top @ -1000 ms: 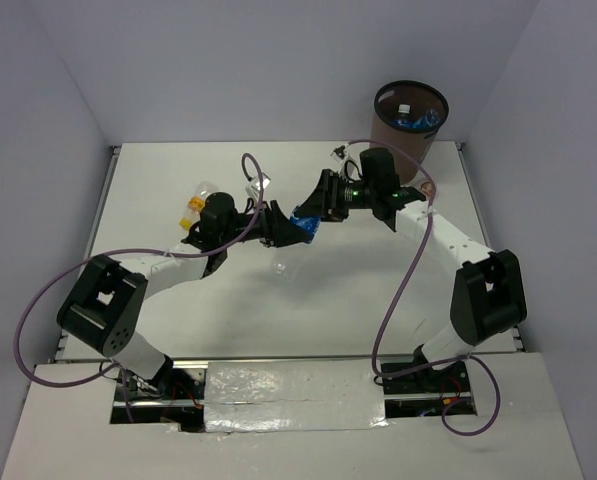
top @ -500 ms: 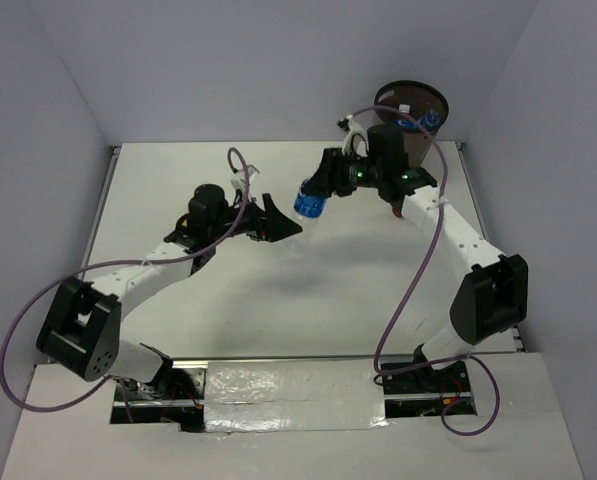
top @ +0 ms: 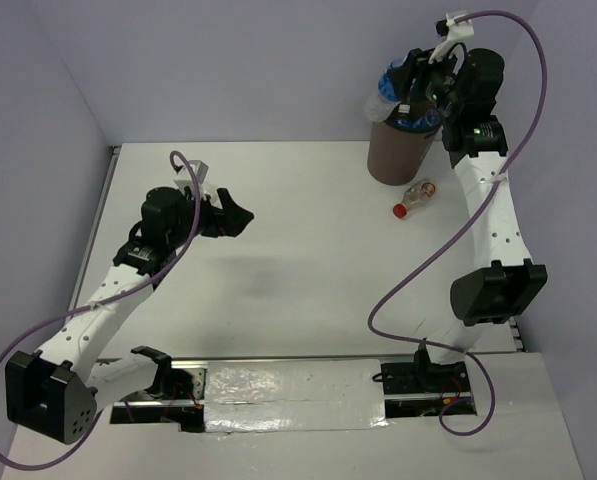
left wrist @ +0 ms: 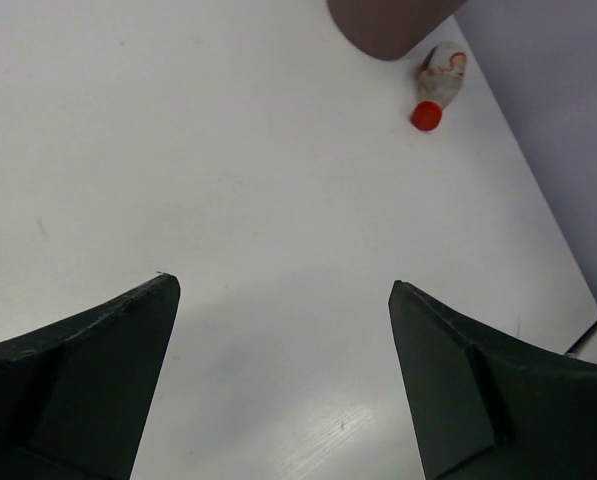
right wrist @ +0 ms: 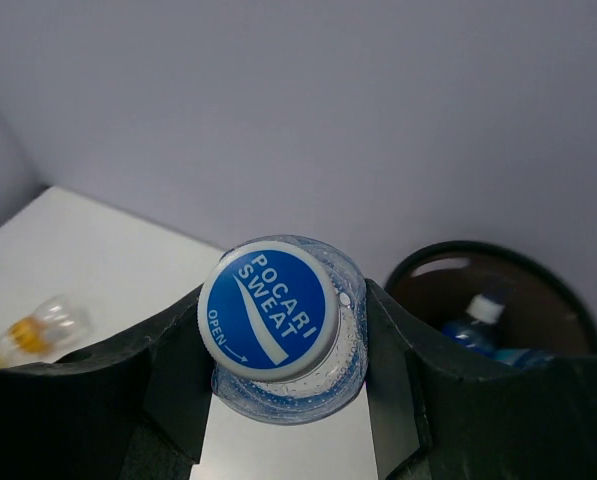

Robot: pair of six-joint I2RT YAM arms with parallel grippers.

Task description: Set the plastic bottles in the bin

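Note:
My right gripper [right wrist: 283, 300] is shut on a clear bottle with a blue cap [right wrist: 268, 310]. In the top view that bottle [top: 383, 95] hangs high beside the left rim of the brown bin [top: 396, 160], held by the right gripper [top: 403, 85]. Inside the bin [right wrist: 538, 270] lies a blue-labelled bottle with a white cap [right wrist: 483, 318]. A red-capped bottle [top: 415, 198] lies on the table just right of the bin's foot, also seen as the red-capped bottle [left wrist: 438, 85]. A yellow-capped bottle [right wrist: 28, 335] lies far off on the left. My left gripper [top: 228, 215] [left wrist: 283, 285] is open and holds nothing.
White table [top: 308, 290] with lilac walls behind and at both sides. The bin's base [left wrist: 388, 25] shows at the top of the left wrist view. The right arm's purple cable [top: 418, 270] loops above the table's right half.
The left gripper opened, let go of the blue-capped bottle and drew back left. The right arm carried that bottle up and right, from mid-table to beside the bin's rim.

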